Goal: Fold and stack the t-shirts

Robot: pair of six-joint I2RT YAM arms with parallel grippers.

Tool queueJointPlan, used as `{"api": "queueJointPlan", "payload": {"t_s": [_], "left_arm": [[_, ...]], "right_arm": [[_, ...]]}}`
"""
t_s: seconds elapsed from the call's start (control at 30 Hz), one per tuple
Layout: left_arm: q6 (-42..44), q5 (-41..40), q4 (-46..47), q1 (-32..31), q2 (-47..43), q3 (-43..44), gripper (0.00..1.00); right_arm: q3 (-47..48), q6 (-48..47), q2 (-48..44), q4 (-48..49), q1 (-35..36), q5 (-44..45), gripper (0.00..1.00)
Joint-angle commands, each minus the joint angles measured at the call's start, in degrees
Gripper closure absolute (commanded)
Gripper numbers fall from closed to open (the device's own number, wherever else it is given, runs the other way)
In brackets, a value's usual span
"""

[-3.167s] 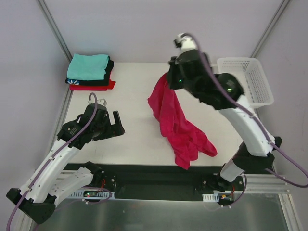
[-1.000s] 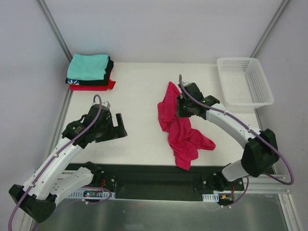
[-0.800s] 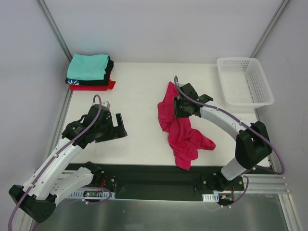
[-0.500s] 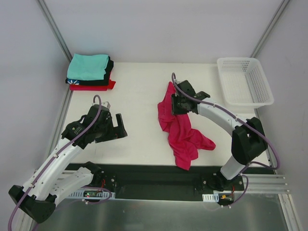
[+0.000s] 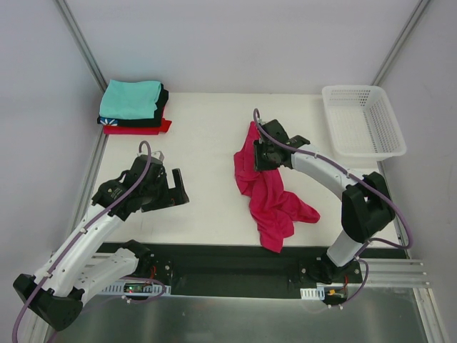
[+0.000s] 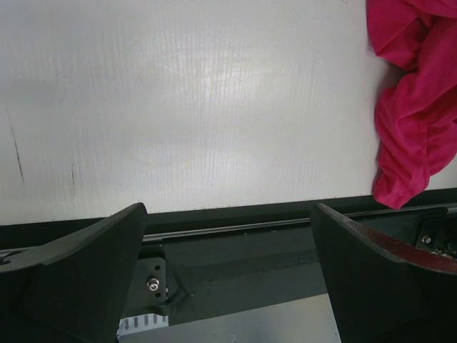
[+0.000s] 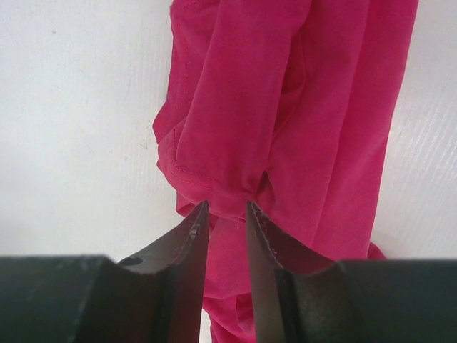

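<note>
**Resting in a rumpled heap on the bench, the crimson-pink t-shirt (image 5: 268, 193) lies under the right gripper (image 7: 226, 207)**

White and matt, the bench (image 5: 200, 136) fills the middle of the overhead view. From the left wrist its surface shows fine ribbing, a soft glare and a few short dark scratches (image 6: 14, 143) near the left edge of the frame. Pale grey walls close it in on three sides. One slanting aluminium post (image 5: 82, 43) stands in the upper left and another (image 5: 400, 44) in the upper right. Along the lower edge of the bench runs a black rail (image 5: 228, 261) that carries both arm bases, and below it lies a dull metal sheet (image 5: 235, 318).

The crimson-pink t-shirt stretches from mid-bench, just right of centre, down to the bench's lower edge. The right gripper hovers above its upper end. In the wrist view the fingers stand only a sliver apart, with a stitched hem below their tips. They are not pinching the cloth.

The left gripper (image 6: 227, 214) hangs over bare bench in the lower left of the overhead view, well apart from the heap. Its fingers are spread wide with nothing between them.

In the upper left corner of the bench sits a folded stack: a teal t-shirt (image 5: 130, 98) on top, a black t-shirt (image 5: 143, 122) under it and a red t-shirt (image 5: 139, 131) at the bottom. A white mesh basket (image 5: 391, 128) stands at the upper right corner, apart from the heap.
</note>
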Motion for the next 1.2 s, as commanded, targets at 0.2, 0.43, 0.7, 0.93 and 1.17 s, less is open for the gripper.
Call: {"api": "queueJointPlan", "payload": {"t_s": [0.2, 0.43, 0.7, 0.93, 1.17], "left_arm": [[1.03, 0.96, 0.53, 0.63, -0.24, -0.15, 0.01], [0.76, 1.04, 0.62, 0.63, 0.02, -0.33, 0.01], [0.76, 1.04, 0.62, 0.63, 0.55, -0.33, 0.01], [0.76, 0.96, 0.62, 0.63, 0.73, -0.33, 0.01], [0.76, 0.78, 0.71, 0.63, 0.90, -0.50, 0.01]], "right_arm": [[0.31, -0.98, 0.30, 0.44, -0.02, 1.71, 0.70], [-1.27, -0.81, 1.09, 0.88, -0.38, 2.32, 0.70], [-2.77, -0.37, 1.97, 2.02, -0.55, 1.80, 0.70], [-2.24, -0.54, 3.28, 2.28, -0.64, 1.36, 0.71], [-0.66, 0.95, 5.39, 2.90, -0.55, -0.13, 0.74]]}}
